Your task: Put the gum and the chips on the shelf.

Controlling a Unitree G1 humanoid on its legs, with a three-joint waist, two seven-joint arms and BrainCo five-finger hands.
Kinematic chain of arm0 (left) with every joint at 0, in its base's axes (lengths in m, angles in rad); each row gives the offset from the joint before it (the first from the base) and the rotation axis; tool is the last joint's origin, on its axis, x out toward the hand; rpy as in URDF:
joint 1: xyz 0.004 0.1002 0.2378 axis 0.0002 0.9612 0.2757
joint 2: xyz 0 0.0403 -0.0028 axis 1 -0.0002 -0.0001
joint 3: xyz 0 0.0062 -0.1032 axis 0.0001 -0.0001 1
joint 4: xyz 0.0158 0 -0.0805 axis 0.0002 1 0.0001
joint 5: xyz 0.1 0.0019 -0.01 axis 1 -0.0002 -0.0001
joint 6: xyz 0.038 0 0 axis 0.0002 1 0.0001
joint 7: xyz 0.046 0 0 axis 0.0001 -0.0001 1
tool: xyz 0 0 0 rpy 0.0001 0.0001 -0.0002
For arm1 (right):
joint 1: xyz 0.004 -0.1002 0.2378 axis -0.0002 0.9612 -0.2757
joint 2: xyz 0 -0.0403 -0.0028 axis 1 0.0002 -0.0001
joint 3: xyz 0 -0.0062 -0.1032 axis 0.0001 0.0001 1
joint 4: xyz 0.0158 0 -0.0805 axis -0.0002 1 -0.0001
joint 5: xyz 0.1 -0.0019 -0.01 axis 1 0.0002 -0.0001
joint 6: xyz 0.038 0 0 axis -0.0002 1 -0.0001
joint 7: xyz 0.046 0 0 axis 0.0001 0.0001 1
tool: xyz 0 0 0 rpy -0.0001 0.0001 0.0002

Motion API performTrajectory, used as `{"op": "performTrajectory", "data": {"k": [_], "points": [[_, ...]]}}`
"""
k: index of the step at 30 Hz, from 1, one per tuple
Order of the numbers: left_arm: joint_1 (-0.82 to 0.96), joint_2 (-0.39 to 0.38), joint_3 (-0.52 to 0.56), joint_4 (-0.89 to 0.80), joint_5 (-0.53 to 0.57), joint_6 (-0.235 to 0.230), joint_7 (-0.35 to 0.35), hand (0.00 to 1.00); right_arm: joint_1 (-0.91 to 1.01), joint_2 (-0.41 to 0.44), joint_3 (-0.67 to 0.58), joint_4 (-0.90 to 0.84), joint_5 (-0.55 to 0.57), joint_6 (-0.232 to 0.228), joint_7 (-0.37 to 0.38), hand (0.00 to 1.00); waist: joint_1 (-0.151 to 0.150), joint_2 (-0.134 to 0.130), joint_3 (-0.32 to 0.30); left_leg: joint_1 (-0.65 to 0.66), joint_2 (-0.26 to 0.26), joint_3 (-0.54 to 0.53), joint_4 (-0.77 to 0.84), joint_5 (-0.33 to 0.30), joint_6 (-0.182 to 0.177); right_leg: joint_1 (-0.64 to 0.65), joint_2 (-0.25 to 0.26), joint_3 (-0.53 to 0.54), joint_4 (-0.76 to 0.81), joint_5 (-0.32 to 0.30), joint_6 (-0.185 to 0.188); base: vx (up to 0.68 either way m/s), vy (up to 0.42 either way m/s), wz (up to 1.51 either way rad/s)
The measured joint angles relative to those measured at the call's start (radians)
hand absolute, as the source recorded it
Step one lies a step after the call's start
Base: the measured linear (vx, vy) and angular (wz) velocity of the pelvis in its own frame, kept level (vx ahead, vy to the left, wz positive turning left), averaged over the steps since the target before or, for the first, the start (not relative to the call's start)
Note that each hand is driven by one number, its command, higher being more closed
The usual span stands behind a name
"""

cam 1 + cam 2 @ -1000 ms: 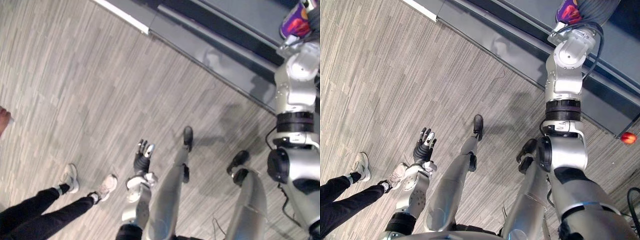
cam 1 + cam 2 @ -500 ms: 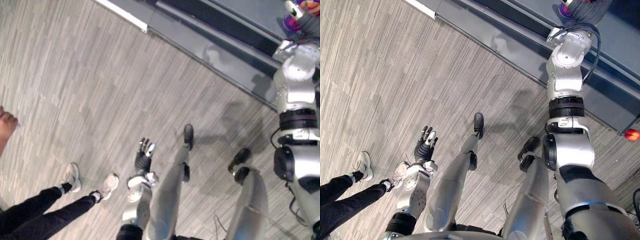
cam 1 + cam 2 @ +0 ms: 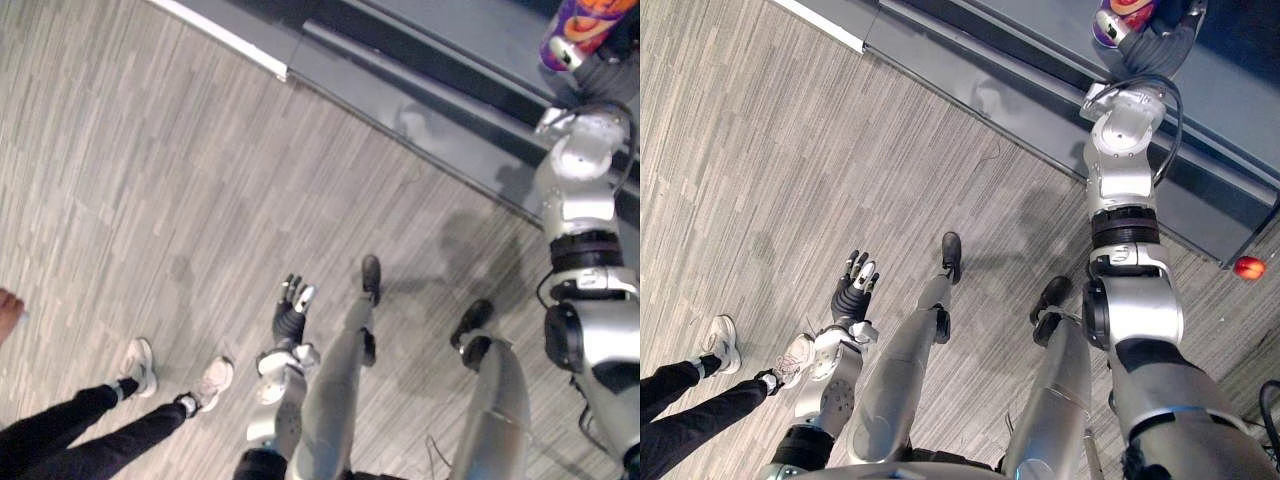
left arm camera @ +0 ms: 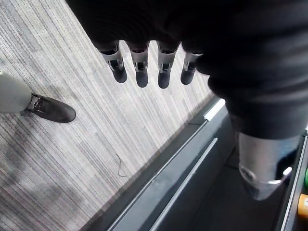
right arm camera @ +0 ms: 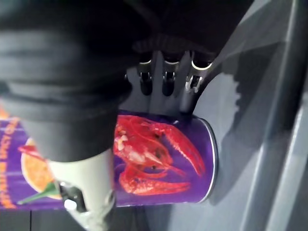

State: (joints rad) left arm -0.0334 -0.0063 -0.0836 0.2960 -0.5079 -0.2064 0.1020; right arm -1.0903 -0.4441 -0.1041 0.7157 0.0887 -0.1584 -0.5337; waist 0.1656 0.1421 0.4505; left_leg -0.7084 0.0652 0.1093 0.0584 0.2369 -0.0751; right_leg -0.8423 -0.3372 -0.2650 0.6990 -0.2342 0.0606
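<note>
No longer gripping the chips can (image 5: 159,159), the right hand (image 5: 166,79) has its fingers open on the far side and its thumb across the near side. The can is purple, with a red lobster and an orange fruit printed on it and a pale rim at its end. It rests on the dark grey shelf (image 3: 450,95). The left hand (image 3: 290,305) hangs over the floor (image 3: 150,180), fingers straight, holding nothing. A person's legs (image 3: 95,435) stand nearby.
</note>
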Motion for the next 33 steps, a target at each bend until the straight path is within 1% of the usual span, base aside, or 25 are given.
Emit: {"op": "performTrajectory", "data": {"k": [3, 4, 5, 6, 7, 8, 9, 10, 12, 13, 14, 16, 17, 18, 19, 20, 21, 22, 23, 24, 26, 28, 30, 32, 33], "points": [[0.000, 0.000, -0.002, 0.027, 0.000, 0.000, -0.002, 0.00, 0.044, 0.031, 0.006, 0.002, 0.000, 0.001, 0.007, 0.00, -0.003, -0.003, -0.002, 0.017, 0.016, 0.009, 0.043, -0.029, -0.001, 0.042, 0.014, 0.000, -0.018, 0.003, -0.002, 0.02, -0.043, -0.17], [0.000, 0.000, -0.002, 0.042, 0.001, 0.001, -0.002, 0.00, 0.086, 0.050, 0.018, 0.000, 0.000, -0.009, 0.019, 0.00, -0.002, -0.006, -0.003, 0.021, 0.030, 0.013, 0.078, -0.055, -0.002, 0.066, 0.029, -0.001, -0.032, 0.004, -0.002, 0.02, -0.046, -0.23], [0.000, 0.000, -0.001, 0.052, 0.001, 0.002, -0.003, 0.00, 0.104, 0.063, 0.019, -0.001, 0.000, -0.015, 0.020, 0.00, -0.002, -0.007, -0.003, 0.030, 0.036, 0.014, 0.089, -0.064, -0.003, 0.081, 0.035, -0.001, -0.038, 0.005, -0.001, 0.02, -0.044, -0.20], [0.000, 0.001, -0.001, 0.065, 0.001, 0.004, -0.004, 0.00, 0.123, 0.075, 0.023, -0.002, 0.000, -0.018, 0.020, 0.00, -0.005, -0.009, -0.003, 0.040, 0.039, 0.015, 0.095, -0.069, -0.002, 0.096, 0.039, -0.001, -0.044, 0.007, -0.001, 0.03, -0.038, -0.13], [0.002, 0.001, -0.001, 0.080, 0.002, 0.009, -0.009, 0.00, 0.147, 0.096, 0.029, -0.003, 0.000, -0.018, 0.021, 0.00, -0.014, -0.009, -0.003, 0.055, 0.046, 0.016, 0.107, -0.080, -0.003, 0.120, 0.045, -0.001, -0.053, 0.008, 0.000, 0.03, -0.041, -0.18], [0.006, 0.002, 0.000, 0.092, 0.003, 0.012, -0.015, 0.00, 0.176, 0.121, 0.034, -0.005, -0.001, -0.017, 0.022, 0.00, -0.023, -0.015, -0.006, 0.070, 0.053, 0.018, 0.125, -0.096, -0.005, 0.141, 0.053, 0.001, -0.063, 0.009, 0.001, 0.03, -0.047, -0.24], [0.009, 0.003, 0.004, 0.102, 0.004, 0.012, -0.021, 0.00, 0.218, 0.150, 0.033, -0.025, 0.000, -0.016, 0.029, 0.00, -0.026, -0.025, -0.010, 0.077, 0.062, 0.022, 0.143, -0.112, -0.008, 0.157, 0.062, 0.003, -0.070, 0.009, 0.000, 0.03, -0.048, -0.22], [0.007, 0.003, 0.005, 0.110, 0.005, 0.013, -0.023, 0.00, 0.243, 0.160, 0.033, -0.040, -0.001, -0.016, 0.033, 0.00, -0.026, -0.027, -0.011, 0.082, 0.066, 0.023, 0.151, -0.117, -0.009, 0.167, 0.065, 0.003, -0.072, 0.009, 0.000, 0.04, -0.053, -0.19], [0.007, 0.003, 0.016, 0.175, 0.022, 0.019, -0.031, 0.00, 0.362, 0.213, 0.032, -0.080, -0.003, -0.010, 0.054, 0.00, -0.030, -0.041, -0.013, 0.133, 0.081, 0.027, 0.160, -0.136, -0.012, 0.229, 0.083, 0.002, -0.098, 0.010, 0.001, 0.07, -0.065, -0.19], [0.008, 0.004, 0.027, 0.226, 0.027, 0.024, -0.032, 0.00, 0.429, 0.248, 0.031, -0.097, -0.003, -0.001, 0.064, 0.00, -0.031, -0.050, -0.017, 0.172, 0.091, 0.036, 0.160, -0.145, -0.014, 0.272, 0.095, 0.004, -0.118, 0.013, 0.001, 0.08, -0.057, -0.24], [0.010, 0.004, 0.038, 0.249, 0.034, 0.027, -0.033, 0.00, 0.462, 0.265, 0.032, -0.113, -0.003, 0.005, 0.067, 0.00, -0.033, -0.057, -0.020, 0.191, 0.096, 0.043, 0.159, -0.150, -0.016, 0.290, 0.100, 0.006, -0.126, 0.014, 0.002, 0.07, -0.050, -0.25], [0.010, 0.010, 0.076, 0.323, 0.065, 0.038, -0.033, 0.00, 0.559, 0.322, 0.033, -0.158, -0.013, 0.007, 0.093, 0.00, -0.053, -0.077, -0.028, 0.243, 0.105, 0.046, 0.152, -0.162, -0.022, 0.346, 0.115, 0.009, -0.154, 0.016, 0.003, 0.07, -0.041, -0.20], [0.010, 0.012, 0.098, 0.371, 0.100, 0.044, -0.036, 0.00, 0.613, 0.348, 0.032, -0.182, -0.014, 0.007, 0.111, 0.00, -0.067, -0.087, -0.032, 0.273, 0.111, 0.052, 0.147, -0.168, -0.023, 0.378, 0.126, 0.014, -0.176, 0.020, 0.005, 0.06, -0.025, -0.21], [0.010, 0.014, 0.105, 0.398, 0.107, 0.045, -0.037, 0.00, 0.642, 0.357, 0.034, -0.193, -0.014, 0.007, 0.121, 0.00, -0.075, -0.093, -0.036, 0.290, 0.114, 0.057, 0.142, -0.170, -0.025, 0.395, 0.131, 0.018, -0.190, 0.025, 0.007, 0.06, -0.005, -0.31], [0.011, 0.018, 0.128, 0.453, 0.147, 0.048, -0.039, 0.00, 0.695, 0.376, 0.032, -0.205, -0.022, 0.007, 0.145, 0.00, -0.079, -0.107, -0.046, 0.325, 0.119, 0.071, 0.126, -0.172, -0.026, 0.425, 0.144, 0.028, -0.220, 0.035, 0.010, 0.07, 0.009, -0.30], [0.006, 0.026, 0.144, 0.487, 0.176, 0.052, -0.039, 0.00, 0.738, 0.382, 0.032, -0.212, -0.033, 0.007, 0.163, 0.00, -0.088, -0.115, -0.061, 0.341, 0.122, 0.072, 0.111, -0.173, -0.027, 0.445, 0.155, 0.031, -0.252, 0.044, 0.013, 0.09, 0.033, -0.32], [-0.003, 0.039, 0.170, 0.543, 0.204, 0.058, -0.042, 0.00, 0.792, 0.383, 0.033, -0.213, -0.048, 0.006, 0.186, 0.00, -0.099, -0.123, -0.084, 0.353, 0.124, 0.071, 0.101, -0.173, -0.027, 0.468, 0.169, 0.031, -0.295, 0.062, 0.016, 0.11, 0.050, -0.20], [-0.004, 0.051, 0.202, 0.600, 0.226, 0.063, -0.042, 0.00, 0.848, 0.384, 0.032, -0.214, -0.052, 0.006, 0.207, 0.00, -0.117, -0.135, -0.106, 0.371, 0.125, 0.072, 0.082, -0.173, -0.027, 0.495, 0.182, 0.035, -0.340, 0.081, 0.019, 0.12, 0.057, -0.16], [-0.004, 0.056, 0.221, 0.624, 0.240, 0.064, -0.041, 0.00, 0.876, 0.384, 0.032, -0.214, -0.052, 0.006, 0.218, 0.00, -0.125, -0.140, -0.114, 0.385, 0.124, 0.074, 0.071, -0.173, -0.027, 0.512, 0.186, 0.037, -0.363, 0.091, 0.022, 0.13, 0.063, -0.18], [0.002, 0.065, 0.252, 0.665, 0.278, 0.072, -0.040, 0.00, 0.934, 0.383, 0.028, -0.216, -0.053, 0.006, 0.242, 0.00, -0.134, -0.150, -0.136, 0.416, 0.122, 0.086, 0.046, -0.172, -0.026, 0.542, 0.194, 0.047, -0.410, 0.111, 0.028, 0.12, 0.069, -0.28], [0.031, 0.079, 0.287, 0.722, 0.341, 0.090, -0.040, 0.00, 1.041, 0.382, 0.011, -0.216, -0.071, 0.003, 0.290, 0.00, -0.142, -0.164, -0.192, 0.473, 0.108, 0.108, -0.003, -0.171, -0.025, 0.595, 0.200, 0.072, -0.500, 0.152, 0.039, 0.14, 0.083, -0.36], [0.040, 0.078, 0.305, 0.736, 0.367, 0.095, -0.040, 0.00, 1.091, 0.383, -0.004, -0.215, -0.079, 0.002, 0.314, 0.00, -0.143, -0.164, -0.216, 0.501, 0.099, 0.124, -0.027, -0.169, -0.022, 0.622, 0.202, 0.082, -0.536, 0.168, 0.046, 0.12, 0.067, -0.22], [0.067, 0.079, 0.346, 0.743, 0.386, 0.102, -0.040, 0.00, 1.165, 0.384, -0.006, -0.188, -0.089, 0.001, 0.358, 0.00, -0.153, -0.166, -0.256, 0.555, 0.082, 0.132, -0.064, -0.169, -0.022, 0.675, 0.197, 0.098, -0.593, 0.193, 0.058, 0.13, 0.078, -0.22], [0.080, 0.080, 0.367, 0.746, 0.405, 0.102, -0.041, 0.00, 1.197, 0.385, -0.007, -0.155, -0.089, 0.000, 0.390, 0.00, -0.163, -0.168, -0.278, 0.580, 0.073, 0.136, -0.081, -0.169, -0.022, 0.698, 0.193, 0.103, -0.612, 0.198, 0.063, 0.09, 0.053, -0.11], [0.081, 0.081, 0.376, 0.761, 0.407, 0.102, -0.043, 0.00, 1.216, 0.385, -0.010, -0.112, -0.089, 0.001, 0.416, 0.00, -0.163, -0.170, -0.292, 0.602, 0.069, 0.144, -0.094, -0.169, -0.022, 0.712, 0.192, 0.109, -0.619, 0.199, 0.065, 0.07, 0.040, -0.16]]}}
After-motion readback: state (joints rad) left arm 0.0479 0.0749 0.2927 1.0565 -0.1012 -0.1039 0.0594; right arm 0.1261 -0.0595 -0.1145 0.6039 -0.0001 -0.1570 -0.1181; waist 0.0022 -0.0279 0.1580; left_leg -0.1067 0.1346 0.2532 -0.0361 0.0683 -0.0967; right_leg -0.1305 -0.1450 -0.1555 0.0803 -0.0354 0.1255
